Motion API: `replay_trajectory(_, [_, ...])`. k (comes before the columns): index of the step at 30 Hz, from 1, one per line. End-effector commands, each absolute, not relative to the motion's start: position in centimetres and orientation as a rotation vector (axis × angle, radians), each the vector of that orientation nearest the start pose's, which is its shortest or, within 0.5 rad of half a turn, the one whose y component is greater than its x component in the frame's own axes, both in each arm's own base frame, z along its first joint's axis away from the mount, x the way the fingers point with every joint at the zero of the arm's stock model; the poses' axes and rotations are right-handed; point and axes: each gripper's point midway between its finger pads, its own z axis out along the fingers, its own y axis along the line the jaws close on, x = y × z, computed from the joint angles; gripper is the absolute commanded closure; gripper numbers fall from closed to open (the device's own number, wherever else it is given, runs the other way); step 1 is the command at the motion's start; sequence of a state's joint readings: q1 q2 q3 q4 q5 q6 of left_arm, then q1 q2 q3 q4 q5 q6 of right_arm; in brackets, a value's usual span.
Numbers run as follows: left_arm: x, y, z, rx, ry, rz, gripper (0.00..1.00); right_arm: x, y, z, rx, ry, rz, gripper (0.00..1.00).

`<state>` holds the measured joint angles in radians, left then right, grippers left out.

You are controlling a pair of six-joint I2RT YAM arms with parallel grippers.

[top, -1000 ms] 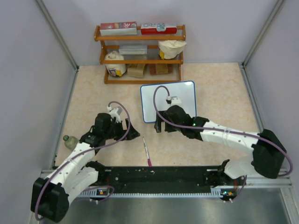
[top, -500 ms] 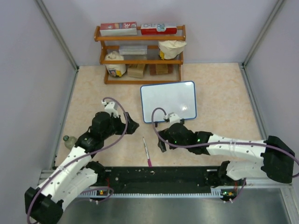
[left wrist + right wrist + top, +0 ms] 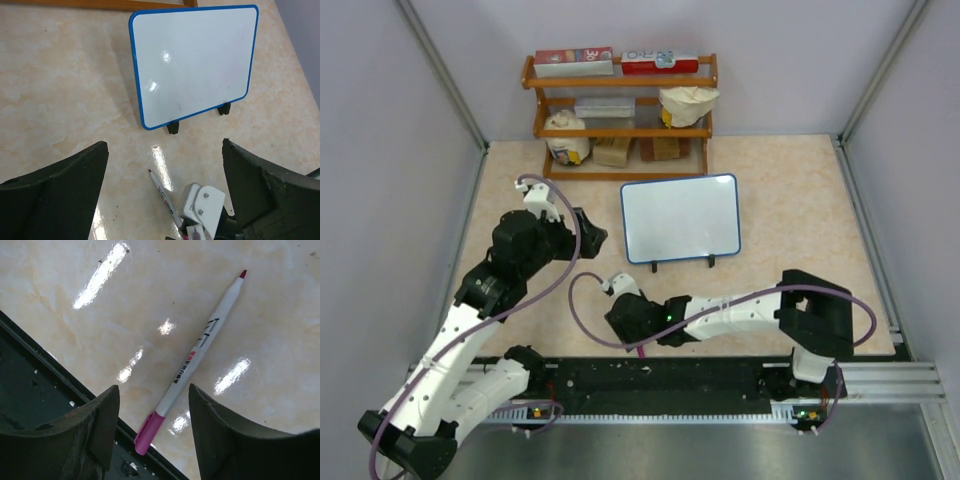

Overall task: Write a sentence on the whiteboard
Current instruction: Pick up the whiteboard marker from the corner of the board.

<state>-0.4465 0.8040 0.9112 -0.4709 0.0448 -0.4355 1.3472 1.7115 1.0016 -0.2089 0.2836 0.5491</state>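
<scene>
The whiteboard (image 3: 680,218), blank with a blue frame and two black feet, stands tilted in mid-table; it also shows in the left wrist view (image 3: 192,62). A white marker pen (image 3: 200,347) with a red tip and a magenta capped end lies on the table near the front rail. My right gripper (image 3: 152,400) is open low over it, with the fingers either side of the capped end and not touching it. In the top view the right gripper (image 3: 628,318) hides most of the pen. My left gripper (image 3: 585,232) is open and empty, raised left of the board, looking down on the pen (image 3: 162,192).
A wooden shelf (image 3: 620,110) with boxes and bags stands at the back, just behind the board. The black rail (image 3: 660,380) runs along the near edge, right beside the pen's cap (image 3: 149,432). Walls close in both sides.
My right arm swung from the whiteboard's lower left corner back towards the near edge and came down over the pen. My left gripper rose and moved back and left.
</scene>
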Motion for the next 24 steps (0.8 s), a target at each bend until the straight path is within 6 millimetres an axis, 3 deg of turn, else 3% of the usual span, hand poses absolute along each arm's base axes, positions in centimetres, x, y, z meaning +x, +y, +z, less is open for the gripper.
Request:
replay_trajectory(1, [25.3,-14.1,29.4,0.065,1.933,-0.579,0.01,11.5,39.5,3.7,-0.898,2.345,0.404,0.46])
replay_trajectory(7, [25.1,-13.4,30.4,0.074,1.915,-0.550,0.01,11.4,37.6,1.0,-0.926,2.395,0.234,0.55])
replay_trajectory(9, [25.1,-13.2,30.6,0.078,1.914,-0.544,0.01,11.2,37.3,0.5,-0.944,2.401,0.217,0.63])
replay_trajectory(12, [24.8,-13.1,31.4,0.107,1.899,-0.537,0.01,11.0,36.9,-0.2,-0.968,2.417,0.195,0.90])
replay_trajectory(14, [24.6,-13.0,32.0,0.126,1.878,-0.529,0.01,11.4,36.5,-0.4,-0.953,2.414,0.171,1.00])
replay_trajectory(18, [24.0,-12.8,32.4,0.177,1.870,-0.514,0.01,12.9,35.8,0.2,-0.897,2.428,0.179,1.00])
replay_trajectory(24, [23.9,-12.1,31.5,0.234,1.920,-0.437,0.01,14.9,36.1,4.1,-0.839,2.396,0.395,1.00])
